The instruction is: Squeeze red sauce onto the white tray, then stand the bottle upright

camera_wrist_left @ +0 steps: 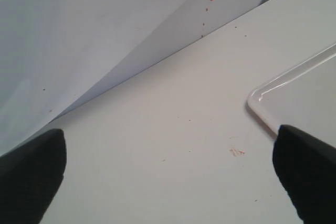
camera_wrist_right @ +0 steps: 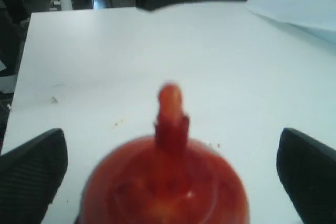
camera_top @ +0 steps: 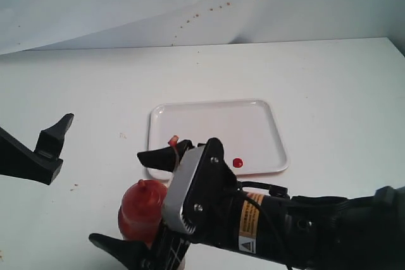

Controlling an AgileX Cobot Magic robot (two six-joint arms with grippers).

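- The left pincer [camera_wrist_left: 169, 174] is hovering over the bare white surface [camera_top: 329, 93] at the far left of the exterior view. Its two dark fingers [camera_wrist_left: 32, 174] are standing wide apart, with nothing between them.
- A rounded corner of the white tray [camera_wrist_left: 262, 100] is showing just beside one of these fingers in the left wrist view.
- The bottle [camera_top: 140, 212] is standing upright on the surface, left of centre and near the front edge of the exterior view. It is just in front of the tray's near left corner, and its red-stained nozzle [camera_wrist_right: 170, 109] is pointing upward.
- The right pincer [camera_top: 114, 196] is reaching in from the lower right and across the middle. Its jaws are spread apart on either side of the bottle, and a clear gap is showing on each side in the right wrist view, so it is gripping nothing.
- The white tray [camera_top: 215, 121] is lying flat at the centre of the surface, behind the bottle.
- The red sauce [camera_top: 238, 163] is sitting as one small round blob on the tray, near its front rim and toward its right end.
- A white backdrop sheet [camera_top: 95, 4] is hanging behind the surface, and small reddish specks [camera_top: 215, 8] are dotting it.
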